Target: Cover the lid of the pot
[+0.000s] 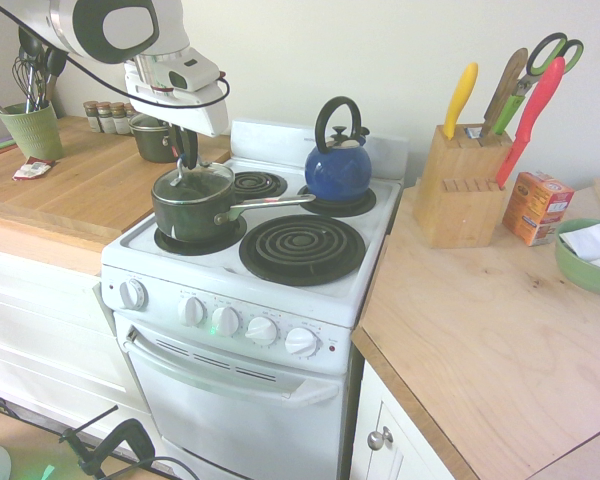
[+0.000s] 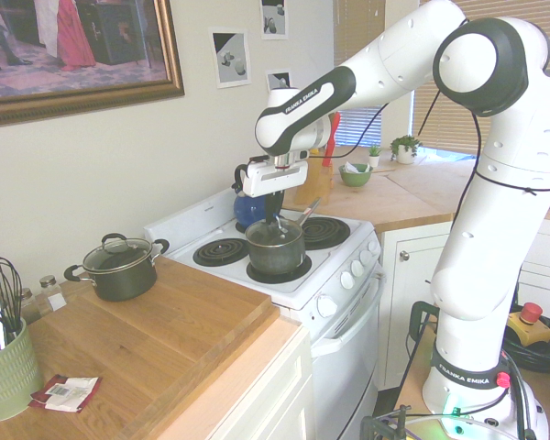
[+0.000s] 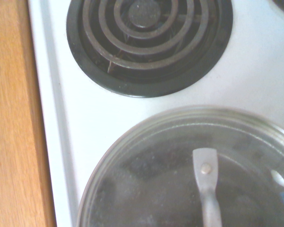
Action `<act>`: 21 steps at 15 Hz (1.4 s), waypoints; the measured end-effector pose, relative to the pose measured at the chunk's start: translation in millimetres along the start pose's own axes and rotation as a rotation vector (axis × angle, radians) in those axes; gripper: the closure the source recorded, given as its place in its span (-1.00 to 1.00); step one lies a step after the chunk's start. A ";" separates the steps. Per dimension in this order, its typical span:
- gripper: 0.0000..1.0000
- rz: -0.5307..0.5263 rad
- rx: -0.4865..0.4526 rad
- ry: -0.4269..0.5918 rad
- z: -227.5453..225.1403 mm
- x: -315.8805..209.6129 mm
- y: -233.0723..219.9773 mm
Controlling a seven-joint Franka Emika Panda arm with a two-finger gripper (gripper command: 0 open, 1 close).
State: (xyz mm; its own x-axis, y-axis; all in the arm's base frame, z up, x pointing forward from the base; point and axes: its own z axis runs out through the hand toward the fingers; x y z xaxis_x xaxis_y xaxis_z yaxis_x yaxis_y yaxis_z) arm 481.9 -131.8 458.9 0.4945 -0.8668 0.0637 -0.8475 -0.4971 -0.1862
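Note:
The dark green pot (image 1: 192, 212) stands on the stove's front left burner, its long silver handle (image 1: 272, 204) pointing toward the right. The round silvery lid (image 1: 194, 180) lies across the pot's mouth, seemingly a little tilted. My gripper (image 1: 185, 160) comes straight down from above and is shut on the lid's small central handle. From the other side, the gripper (image 2: 275, 220) hangs right over the pot (image 2: 275, 252). In the wrist view the lid (image 3: 146, 179) and its metal handle strip (image 3: 206, 187) fill the lower part of the picture.
A blue kettle (image 1: 338, 165) sits on the rear right burner, and the large front right burner (image 1: 302, 248) is bare. A small dark lidded pot (image 2: 119, 266) rests on the wooden counter left of the stove. To the right stand a knife block (image 1: 460, 185), an orange box (image 1: 537, 207) and a green bowl (image 1: 590, 255).

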 end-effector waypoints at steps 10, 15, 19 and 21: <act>1.00 -0.017 -0.017 -0.009 10.6 -7.5 -0.6; -1.00 -0.023 -0.017 -0.009 10.9 -7.6 -0.7; -1.00 -0.024 -0.015 -0.007 9.6 -7.9 -0.9; -1.00 -0.025 -0.009 -0.002 5.2 -8.4 -1.1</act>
State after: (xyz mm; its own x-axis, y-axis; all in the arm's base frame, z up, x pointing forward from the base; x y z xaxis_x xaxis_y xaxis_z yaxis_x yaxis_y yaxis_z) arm 479.7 -123.7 453.4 0.5159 -0.8541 0.0661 -0.8365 -0.5189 -0.1759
